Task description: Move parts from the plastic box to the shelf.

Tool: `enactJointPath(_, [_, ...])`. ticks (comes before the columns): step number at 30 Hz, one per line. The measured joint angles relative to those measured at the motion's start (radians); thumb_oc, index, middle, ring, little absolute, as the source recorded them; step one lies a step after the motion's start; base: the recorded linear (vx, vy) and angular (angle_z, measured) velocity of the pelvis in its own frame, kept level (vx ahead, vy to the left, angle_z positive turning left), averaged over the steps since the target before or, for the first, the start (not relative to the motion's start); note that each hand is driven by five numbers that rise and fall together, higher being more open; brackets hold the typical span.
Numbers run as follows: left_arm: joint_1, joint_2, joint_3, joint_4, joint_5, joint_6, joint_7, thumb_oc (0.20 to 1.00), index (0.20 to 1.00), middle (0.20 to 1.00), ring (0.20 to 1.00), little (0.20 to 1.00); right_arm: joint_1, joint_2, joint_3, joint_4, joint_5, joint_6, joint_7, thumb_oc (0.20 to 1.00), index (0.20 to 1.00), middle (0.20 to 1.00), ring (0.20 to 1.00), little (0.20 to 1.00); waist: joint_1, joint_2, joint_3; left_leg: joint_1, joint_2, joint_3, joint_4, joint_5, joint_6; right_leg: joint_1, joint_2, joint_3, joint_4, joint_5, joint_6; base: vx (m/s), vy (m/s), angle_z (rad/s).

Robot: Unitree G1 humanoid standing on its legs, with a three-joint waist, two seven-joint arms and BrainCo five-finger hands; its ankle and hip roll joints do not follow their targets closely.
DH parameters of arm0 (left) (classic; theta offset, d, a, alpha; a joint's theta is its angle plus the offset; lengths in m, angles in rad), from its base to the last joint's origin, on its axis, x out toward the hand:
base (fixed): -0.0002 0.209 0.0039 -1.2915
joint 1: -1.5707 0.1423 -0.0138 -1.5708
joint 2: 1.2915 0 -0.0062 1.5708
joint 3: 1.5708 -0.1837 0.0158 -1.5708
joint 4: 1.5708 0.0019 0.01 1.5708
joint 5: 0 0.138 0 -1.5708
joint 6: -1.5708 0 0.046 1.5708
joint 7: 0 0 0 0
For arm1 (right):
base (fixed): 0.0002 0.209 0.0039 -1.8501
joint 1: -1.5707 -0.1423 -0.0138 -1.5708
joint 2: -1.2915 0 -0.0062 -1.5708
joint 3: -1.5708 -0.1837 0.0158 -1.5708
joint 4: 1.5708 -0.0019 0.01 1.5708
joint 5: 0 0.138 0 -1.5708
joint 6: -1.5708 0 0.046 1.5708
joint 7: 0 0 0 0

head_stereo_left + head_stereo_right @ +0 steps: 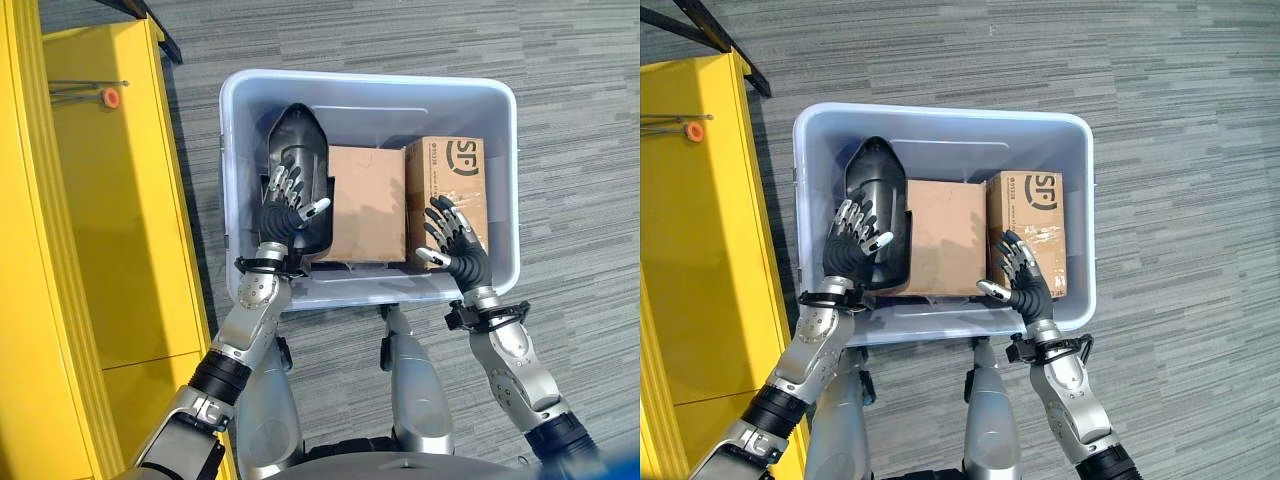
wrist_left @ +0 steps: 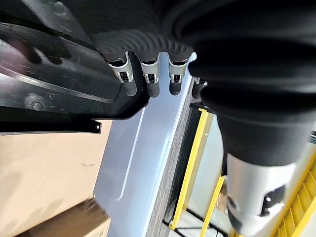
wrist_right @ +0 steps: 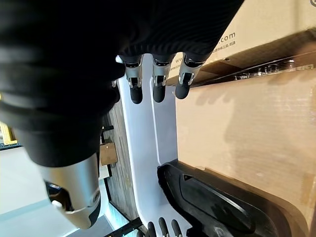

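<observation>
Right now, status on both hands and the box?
Left hand open over black part. Right hand open over printed carton. Plain carton between them, all in plastic box.

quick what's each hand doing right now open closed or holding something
Left hand: open, fingers spread over the black part.
Right hand: open, over the printed carton, holding nothing.

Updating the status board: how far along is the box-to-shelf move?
Early. Nothing looks moved yet: the black part and two cardboard boxes sit in the plastic box. Left hand is over the black part, right hand open over a carton. All transfers to the yellow shelf remain.
</observation>
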Motion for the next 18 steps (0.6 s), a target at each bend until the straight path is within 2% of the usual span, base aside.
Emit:
enactJointPath(5, [-0.013,0.006,0.013,0.006,0.040,-0.001,0.056,1.000,1.000,1.000,1.000,1.000,-0.013,-0.002,-0.001,-0.005,0.000,-0.013,-0.027,1.000,1.000,1.000,1.000,1.000,-0.008,0.001,0.001,-0.030,0.000,0.000,0.001,0.004,0.001,-0.032,0.001,0.004,0.005,0.002,0.001,0.00,0.000,0.00])
enactJointPath(10, [-0.039,0.035,0.019,0.005,0.142,-0.002,0.118,1.000,1.000,1.000,1.000,1.000,-0.013,-0.003,-0.003,-0.019,0.000,-0.031,-0.032,1.000,1.000,1.000,1.000,1.000,-0.016,0.001,0.001,-0.057,0.000,-0.002,0.004,0.006,0.001,-0.057,0.001,0.004,0.008,0.003,0.001,0.00,0.000,0.00])
enactJointPath(18, [-0.054,0.022,0.038,0.005,0.179,-0.018,0.162,1.000,1.000,1.000,1.000,1.000,-0.013,-0.005,-0.003,-0.021,0.000,-0.040,-0.034,1.000,1.000,1.000,1.000,1.000,-0.017,0.001,0.001,-0.065,0.001,-0.003,0.002,0.006,0.001,-0.066,0.002,0.003,0.009,0.003,0.001,0.00,0.000,0.00])
